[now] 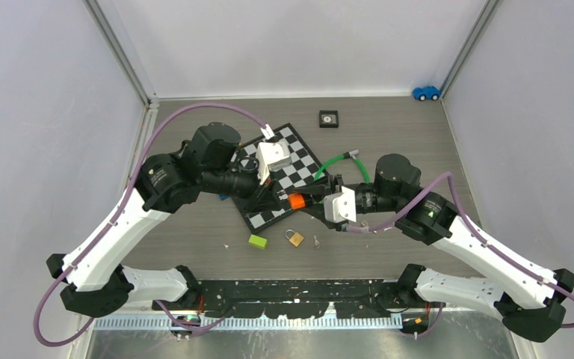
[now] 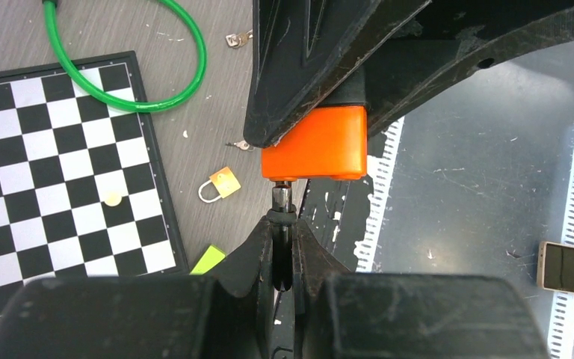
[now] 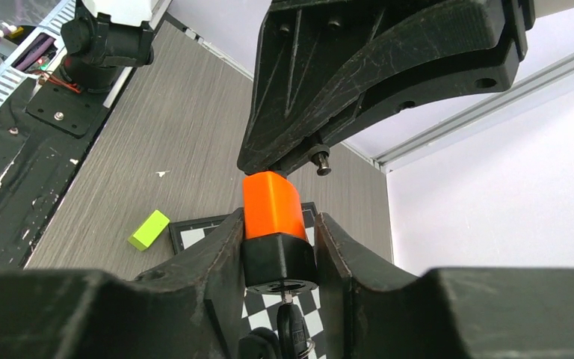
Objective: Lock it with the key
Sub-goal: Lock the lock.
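Note:
An orange lock [image 1: 296,201] with a black end is held in the air over the chessboard's near edge. My right gripper [image 3: 278,218] is closing on the lock [image 3: 272,206] across its black end. The key [image 3: 284,327], black-headed on a ring, sits in the keyhole of that end. In the left wrist view, the right gripper's fingers [image 2: 306,75] cover the top of the lock [image 2: 318,146]. My left gripper [image 2: 282,223] is shut on a thin black piece whose metal stem [image 2: 282,196] enters the orange end. What that piece is I cannot tell.
A chessboard [image 1: 291,161] lies under the grippers, a green cable [image 1: 332,163] beside it. A brass padlock [image 1: 294,238], a lime block [image 1: 258,241] and a small key [image 1: 316,241] lie near the front. A black square [image 1: 329,119] and a blue toy car [image 1: 426,93] sit at the back.

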{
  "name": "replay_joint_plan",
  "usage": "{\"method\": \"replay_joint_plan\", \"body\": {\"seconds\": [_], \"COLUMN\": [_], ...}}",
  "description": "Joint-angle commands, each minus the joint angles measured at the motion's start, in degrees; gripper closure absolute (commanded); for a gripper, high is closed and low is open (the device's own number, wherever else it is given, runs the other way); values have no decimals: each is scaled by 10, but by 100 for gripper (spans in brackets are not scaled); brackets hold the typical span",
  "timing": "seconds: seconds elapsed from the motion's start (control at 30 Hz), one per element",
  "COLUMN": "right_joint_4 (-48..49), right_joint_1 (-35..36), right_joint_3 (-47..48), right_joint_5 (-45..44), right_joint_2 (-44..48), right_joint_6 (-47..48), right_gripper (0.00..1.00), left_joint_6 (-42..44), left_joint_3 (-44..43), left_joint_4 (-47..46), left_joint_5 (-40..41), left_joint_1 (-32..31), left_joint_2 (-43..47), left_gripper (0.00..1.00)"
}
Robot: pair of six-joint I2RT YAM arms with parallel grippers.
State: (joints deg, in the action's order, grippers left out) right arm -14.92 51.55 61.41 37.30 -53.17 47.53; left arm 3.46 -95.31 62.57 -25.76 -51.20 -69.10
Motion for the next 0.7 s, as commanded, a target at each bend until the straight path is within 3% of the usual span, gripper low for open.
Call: {"method": "replay_joint_plan", "body": {"seconds": [0.0, 0.13, 0.43, 0.6, 0.67], "right_joint_4": [7, 1, -21, -13, 0], "right_joint_1": [0, 0, 0, 0, 0], "right_joint_3": [25, 33, 71, 77, 78], "right_joint_5": [-23, -21, -30, -46, -67], "right_joint_2": [-8, -12, -27, -42, -49], "right_joint_6": [-11, -12, -116, -207, -283], "right_gripper": [63, 71, 75, 99, 100], "left_joint_6": [5, 5, 38, 61, 68], "left_joint_3": [-3, 2, 25, 49, 58], "left_joint_4": [-34, -35, -49, -74, -83], "left_joint_5": [-47, -48, -23, -14, -15], "left_joint_1": [0, 0, 0, 0, 0], "left_joint_2": [17, 22, 44, 66, 72], "left_gripper": [100, 100, 100, 100, 100]}}
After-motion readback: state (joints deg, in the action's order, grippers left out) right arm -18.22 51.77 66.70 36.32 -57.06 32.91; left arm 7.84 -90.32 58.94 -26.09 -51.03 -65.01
